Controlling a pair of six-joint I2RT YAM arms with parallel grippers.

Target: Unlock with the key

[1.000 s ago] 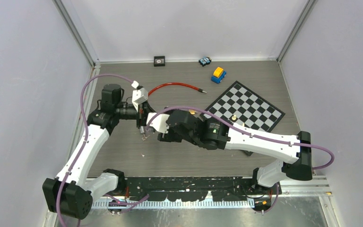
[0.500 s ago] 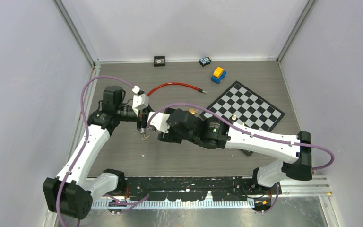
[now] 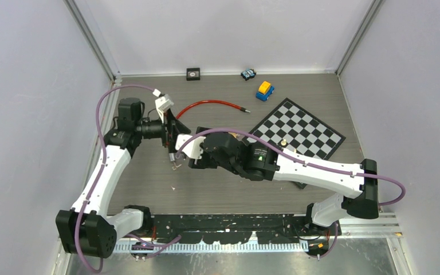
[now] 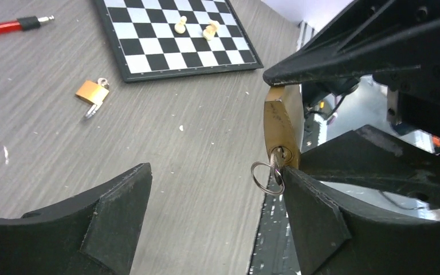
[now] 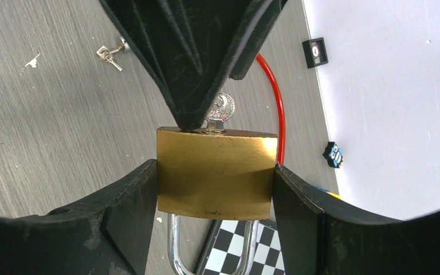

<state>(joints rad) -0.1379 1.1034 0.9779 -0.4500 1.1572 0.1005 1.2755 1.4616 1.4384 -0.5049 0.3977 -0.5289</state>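
Note:
A brass padlock (image 5: 216, 172) sits squeezed between the two fingers of my right gripper (image 5: 213, 167), its silver shackle (image 5: 175, 246) pointing back toward the wrist. Both shackle legs meet the body. A silver key (image 4: 276, 163) with a ring (image 4: 262, 179) sticks out of the keyhole. My left gripper (image 4: 216, 171) is open around the key end of the padlock (image 4: 281, 123). Its right finger (image 4: 315, 217) touches the key and its left finger stands well apart. In the top view the two grippers meet left of centre, left gripper (image 3: 172, 138), right gripper (image 3: 190, 156).
A loose bunch of keys (image 3: 175, 166) lies on the table just below the grippers. A second small brass padlock (image 4: 90, 91) lies near the chessboard (image 3: 298, 130). A red cable (image 3: 212, 104), a toy car (image 3: 264, 90) and a small black box (image 3: 193, 73) are at the back.
My left gripper has gone from shut on the key to open, letting the key go, and its wrist has shifted slightly up and left. The right arm and padlock have stayed put.

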